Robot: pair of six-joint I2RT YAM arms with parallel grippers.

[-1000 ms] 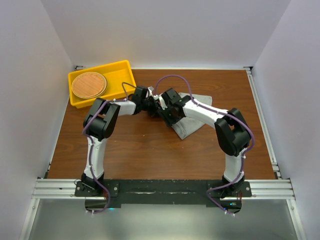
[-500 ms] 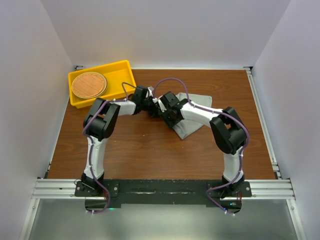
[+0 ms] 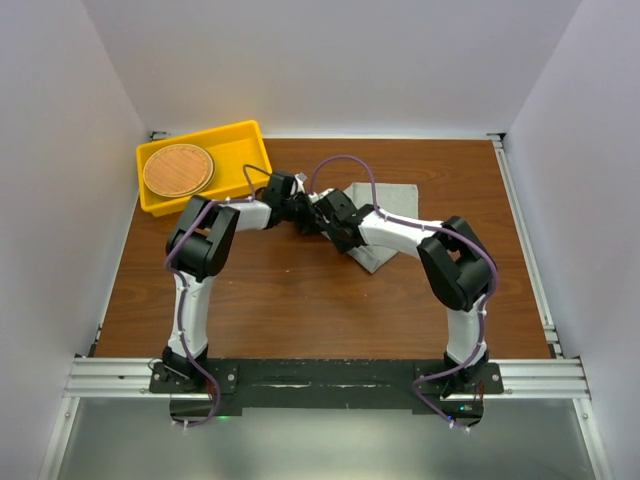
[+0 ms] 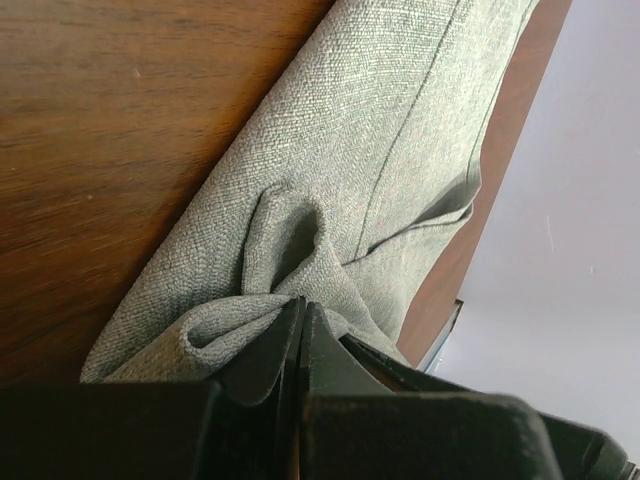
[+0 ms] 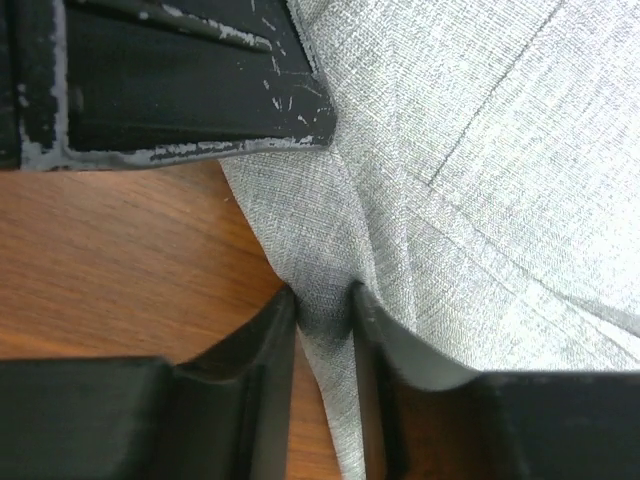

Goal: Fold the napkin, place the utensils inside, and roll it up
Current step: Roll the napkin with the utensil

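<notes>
The grey napkin (image 3: 385,215) lies folded on the brown table, right of centre at the back. My left gripper (image 3: 303,210) is shut on the napkin's left edge; in the left wrist view the cloth (image 4: 340,190) bunches at the closed tips (image 4: 300,305). My right gripper (image 3: 335,228) is closing on a fold of the napkin (image 5: 470,160) right beside it; the cloth runs between its two fingers (image 5: 322,300). The left gripper's black body (image 5: 170,80) shows just above. No utensils show in any view.
A yellow tray (image 3: 240,145) stands at the back left and holds a round brown woven disc (image 3: 177,169). White walls close in the table on three sides. The two wrists sit close together near the table's middle back.
My right arm has drawn leftward toward the left gripper, and the napkin's near corner has shifted slightly right and back. The cloth now looks narrower and more gathered. The left arm has barely moved.
</notes>
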